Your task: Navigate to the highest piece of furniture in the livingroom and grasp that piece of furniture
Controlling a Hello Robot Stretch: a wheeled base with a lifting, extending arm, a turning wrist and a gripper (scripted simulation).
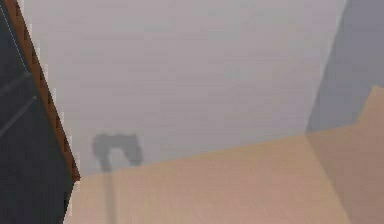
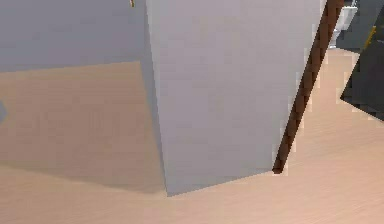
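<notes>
A dark panel with a reddish-brown wooden edge (image 1: 40, 90) leans along the forward view's left side, from the top corner down to the floor. The same brown edge (image 2: 303, 90) runs down the arm side view's right part, beside a pale grey wall block (image 2: 230, 90). Beyond it lies a dark patch (image 2: 368, 75).
A plain grey wall (image 1: 190, 70) faces me close ahead, meeting a tan floor (image 1: 230, 185). A bluish-grey wall (image 1: 355, 70) stands at the forward view's right. In the arm side view, tan floor (image 2: 75, 125) spreads left of the grey wall block, with another wall (image 2: 65, 30) behind it.
</notes>
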